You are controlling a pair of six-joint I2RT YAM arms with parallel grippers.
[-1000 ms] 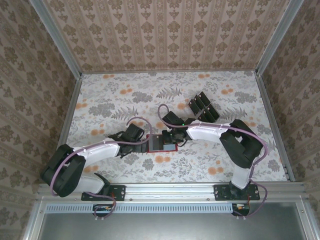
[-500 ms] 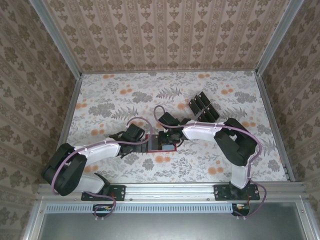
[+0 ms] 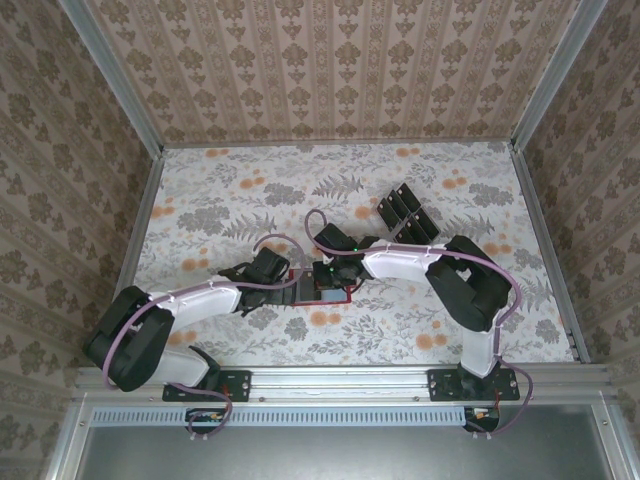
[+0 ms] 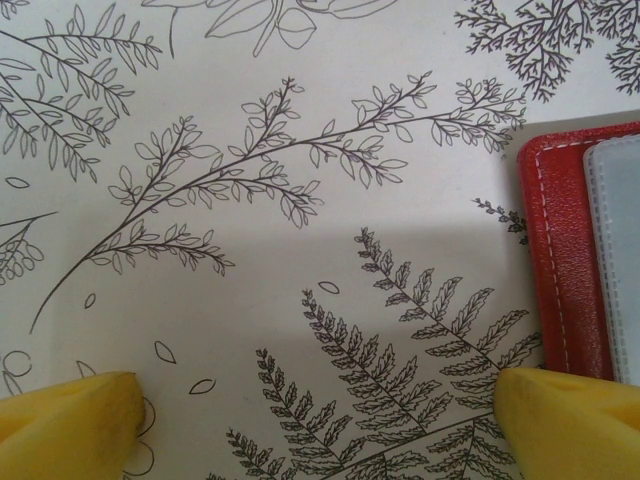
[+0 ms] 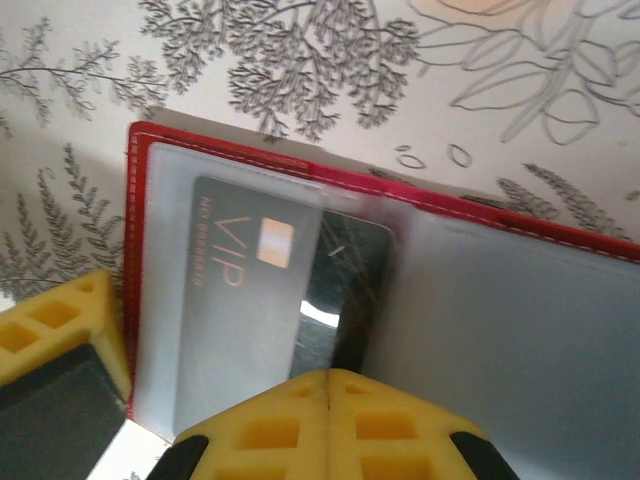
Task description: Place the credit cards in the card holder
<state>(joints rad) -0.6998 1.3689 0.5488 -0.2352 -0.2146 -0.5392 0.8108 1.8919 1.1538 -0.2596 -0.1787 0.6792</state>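
Observation:
The red card holder [image 3: 334, 296] lies open on the flowered table between my two grippers. Its greyish-blue inner face [image 5: 520, 330] is turned up. A black credit card [image 5: 250, 290] marked VIP lies mostly under the clear pocket on the holder's left half. My right gripper [image 5: 330, 378] is shut, its tips against the card's near edge with something thin between them. My left gripper [image 4: 320, 430] is open and low over the table. Its right finger [image 4: 570, 420] touches the holder's red edge [image 4: 558, 250]. A black slotted rack stands farther back.
Patterned walls with metal corner rails close in the table on three sides. The left gripper's yellow finger [image 5: 50, 345] stands at the holder's left edge. The right arm [image 3: 470, 285] bends across the right half of the table.
My right gripper has slid a little to the left over the card holder, toward the left gripper. The left arm has hardly moved.

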